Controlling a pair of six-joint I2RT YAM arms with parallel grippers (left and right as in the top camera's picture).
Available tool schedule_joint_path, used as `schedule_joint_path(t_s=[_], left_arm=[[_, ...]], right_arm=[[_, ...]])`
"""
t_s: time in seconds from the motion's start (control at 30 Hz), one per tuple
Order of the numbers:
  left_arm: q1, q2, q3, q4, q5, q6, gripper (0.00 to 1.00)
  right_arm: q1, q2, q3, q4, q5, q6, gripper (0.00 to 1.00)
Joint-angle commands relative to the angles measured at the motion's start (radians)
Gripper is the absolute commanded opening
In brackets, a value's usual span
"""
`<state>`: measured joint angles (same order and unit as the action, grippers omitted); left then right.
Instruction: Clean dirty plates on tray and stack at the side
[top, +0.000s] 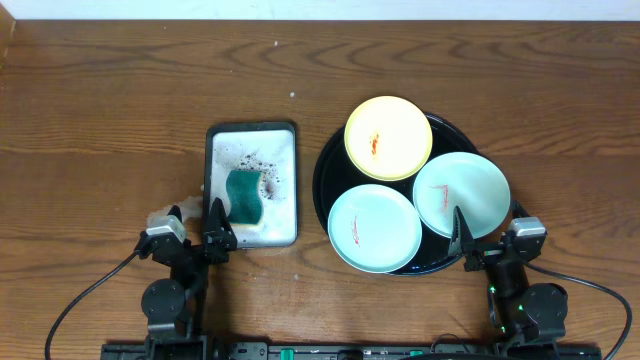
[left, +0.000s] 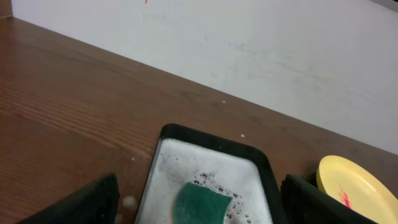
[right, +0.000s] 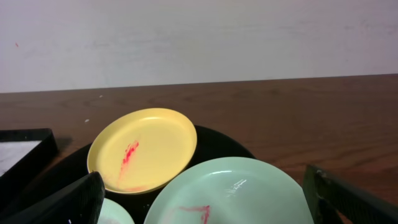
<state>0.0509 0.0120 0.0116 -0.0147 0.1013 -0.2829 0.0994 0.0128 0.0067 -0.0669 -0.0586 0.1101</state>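
Three dirty plates sit on the round black tray (top: 330, 168) on a wooden counter (top: 120, 100). The pale yellow plate (top: 388, 137) lies at the tray's far edge and carries a red-orange streak near its middle. One mint-blue plate (top: 462, 193) sits on the tray's right side, overhanging the rim, with a thin red mark on its face. The other mint-blue plate (top: 374, 228) fills the tray's near left part and is also lightly smeared. The three plates crowd together, their edges meeting or overlapping near the tray's centre.

Just beside the tray, on the left arm's side, stands a small rectangular tray (top: 251, 127) with a bare, pale bottom flecked with dark specks. A teal sponge (top: 243, 197) lies in it.

The right pincer (top: 490, 235) waits at the tray's near right rim, fingers spread wide and empty. One fingertip appears over the edge of the right-hand mint plate. The left pincer (top: 196, 218) is well to the left of the black tray, at the near corner of the sponge tray, likewise spread and holding nothing.
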Motion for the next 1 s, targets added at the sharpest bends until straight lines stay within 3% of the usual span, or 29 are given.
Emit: schedule_joint_path(t_s=[0.0, 0.17, 0.53, 0.73, 0.97], left_arm=[[0.005, 0.013, -0.008, -0.046, 0.019, 0.020, 0.84], [0.005, 0.023, -0.008, -0.044, 0.033, 0.015, 0.84], [0.005, 0.050, 0.089, -0.039, 0.222, 0.012, 0.84], [0.005, 0.255, 0.357, -0.200, 0.255, -0.010, 0.84], [0.005, 0.628, 0.756, -0.461, 0.364, -0.010, 0.84]], right_arm=[[-0.001, 0.003, -0.001, -0.003, 0.002, 0.001, 0.99], [-0.001, 0.003, -0.001, 0.039, -0.024, 0.016, 0.99], [-0.001, 0.024, 0.095, 0.045, -0.186, 0.032, 0.99], [-0.001, 0.196, 0.388, -0.230, -0.195, 0.023, 0.99], [-0.001, 0.582, 0.812, -0.594, -0.216, 0.023, 0.99]])
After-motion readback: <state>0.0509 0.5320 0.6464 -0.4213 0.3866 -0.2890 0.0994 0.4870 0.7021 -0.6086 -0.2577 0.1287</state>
